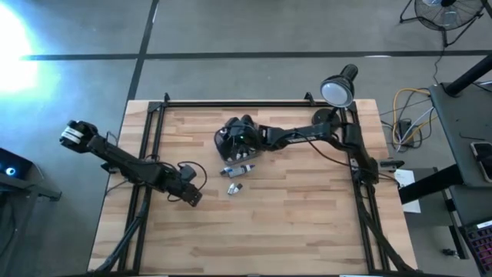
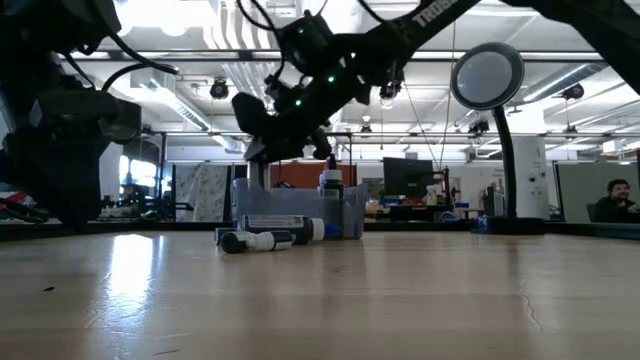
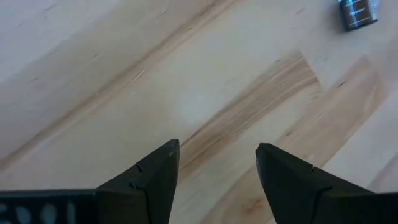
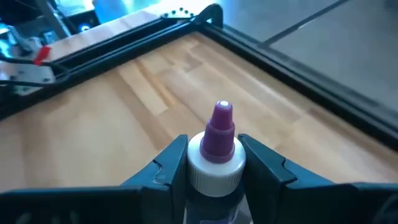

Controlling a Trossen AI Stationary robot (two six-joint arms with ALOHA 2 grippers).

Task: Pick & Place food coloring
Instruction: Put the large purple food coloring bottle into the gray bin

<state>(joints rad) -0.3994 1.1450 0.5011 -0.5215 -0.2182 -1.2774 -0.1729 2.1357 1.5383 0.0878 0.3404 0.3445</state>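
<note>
Wooden table (image 1: 307, 223), right gripper (image 4: 214, 163) clamped on purple-tipped food coloring bottle (image 4: 216, 155) above grey tub (image 2: 350, 212), left gripper (image 3: 216, 163) open near table's left, loose bottles (image 1: 239, 171) between.

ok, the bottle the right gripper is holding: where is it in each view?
High view: hidden under the right gripper, beside the bottles lying on the table.
Low view: cannot pick it out within the dark gripper above the tub.
Left wrist view: not in it.
Right wrist view: bottle with purple tip, bottom centre, between the fingers.
Shared landmark: the wooden table.
</note>
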